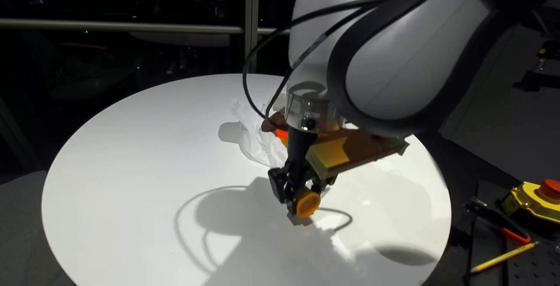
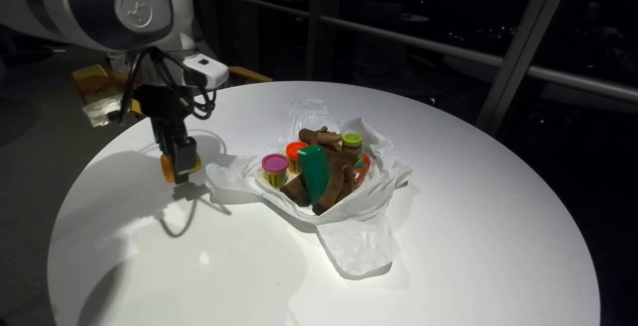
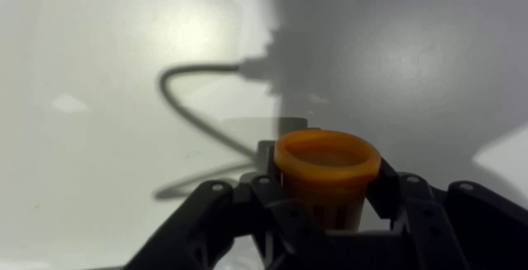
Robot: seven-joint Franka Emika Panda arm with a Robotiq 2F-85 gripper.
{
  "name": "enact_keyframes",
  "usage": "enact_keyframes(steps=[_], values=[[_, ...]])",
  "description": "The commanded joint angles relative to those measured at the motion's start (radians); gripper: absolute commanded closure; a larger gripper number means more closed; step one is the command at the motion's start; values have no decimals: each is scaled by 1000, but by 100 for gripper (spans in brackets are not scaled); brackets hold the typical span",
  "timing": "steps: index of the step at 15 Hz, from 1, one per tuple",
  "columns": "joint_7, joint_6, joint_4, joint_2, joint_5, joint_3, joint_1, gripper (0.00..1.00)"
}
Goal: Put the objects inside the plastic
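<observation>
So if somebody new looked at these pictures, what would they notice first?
Probably the crumpled white plastic bag on the round table, with a green block, a brown plush and bright-lidded tubs piled inside. Then an orange-lidded tub clasped in the gripper under the big white arm, off to one side of the bag.

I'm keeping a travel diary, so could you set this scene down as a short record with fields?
Table: round, white
Gripper: closed on an orange-lidded tub
Plastic bag: spread open on the table
Inside: brown plush, green block, magenta-lidded tub, red-orange-lidded tub, green-lidded tub; something orange, partly hidden
Not yet bagged: the gripped tub
</observation>
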Motion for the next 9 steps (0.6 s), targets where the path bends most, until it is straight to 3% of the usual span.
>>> enact_keyframes(steps=[1, 5, 9], values=[[136, -68, 32, -102, -159, -123, 15, 76], [184, -116, 166, -75, -287, -163, -47, 76], [161, -142, 276, 2, -285, -151, -98, 76]])
